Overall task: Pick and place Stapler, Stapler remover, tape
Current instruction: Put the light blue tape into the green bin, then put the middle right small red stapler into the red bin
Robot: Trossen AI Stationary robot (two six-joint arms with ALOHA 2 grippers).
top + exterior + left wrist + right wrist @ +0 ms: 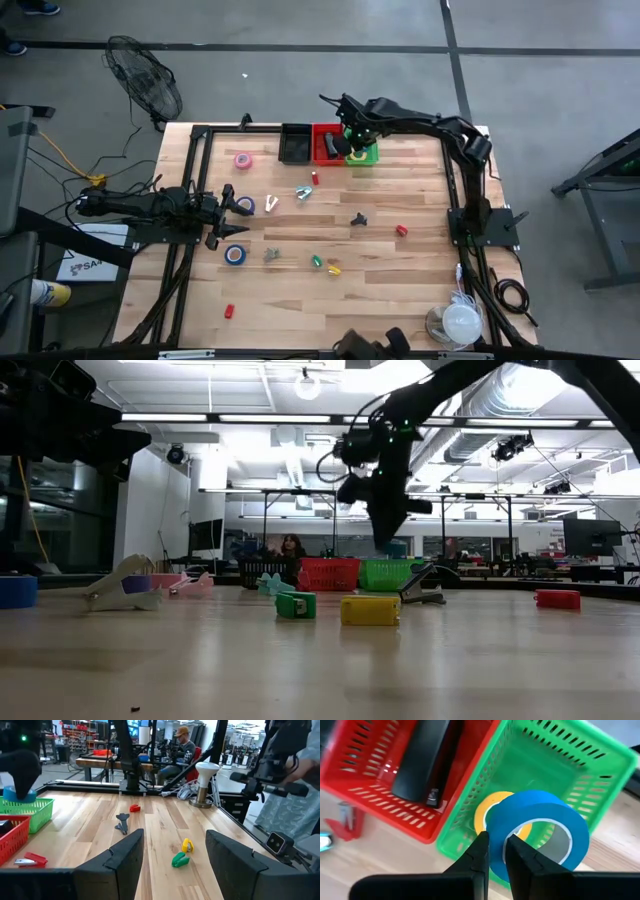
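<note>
Step in hand: dropping tape into the green bin. Right gripper [496, 851] is pinched shut on the wall of a blue roll [535, 832], one finger inside the ring, one outside. Roll hangs just past the fingertips, over the green bin [580, 765]. Under it, on the bin floor, a yellow roll [485, 810] already lies. Beside the green bin, the red bin [360, 770] holds a black stapler [422, 757]. Just outside the red bin, a small red remover [345, 822] lies on the table [370, 870].

Next move, as I judge it: let the fingers part so the roll falls inside the walls; roll sits near the bin's near edge, so a nudge further in first may be safer. After that, plenty left on the table to fetch.

Left gripper [238, 218] waits raised at the table's left side, fingers apart, holding nothing. Close to it lie more blue rolls [235, 254]; further off a pink roll [243, 160].

Views: the right wrist best shows the grip and the bin contents. The high view gives the layout: black bin [295, 143], red, green in a row at the far edge, right arm reaching over them. The left wrist view looks between its own spread fingers at a green piece [180, 860], yellow piece [187, 845] and a black clip-like thing [122, 821] further out. The low view shows the right gripper raised above the bins; the roll can't be made out there.
</note>
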